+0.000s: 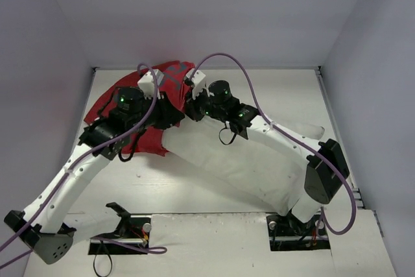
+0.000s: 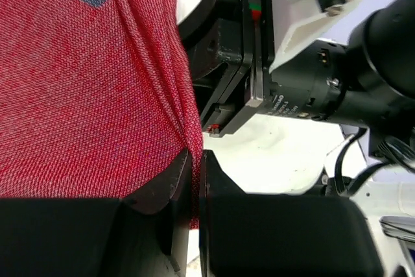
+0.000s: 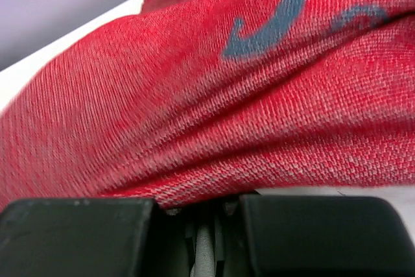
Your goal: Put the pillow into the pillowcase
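Note:
The red pillowcase [image 1: 123,105] lies bunched at the back left of the table. The white pillow [image 1: 253,167] stretches from its mouth toward the right front, under my right arm. My left gripper [image 1: 174,113] is shut on the pillowcase's edge, and in the left wrist view the red cloth [image 2: 84,82] is pinched between its jaws [image 2: 195,189]. My right gripper [image 1: 192,105] sits close beside it at the same edge. In the right wrist view the red cloth [image 3: 214,108] fills the frame and its hem runs into the jaws [image 3: 198,209]. The pillow shows white [image 2: 285,154] behind the left fingers.
White walls close the table at the back and both sides. My right gripper's black body [image 2: 246,63] is only a few centimetres from my left fingers. The arm bases and cables [image 1: 130,231] are at the near edge.

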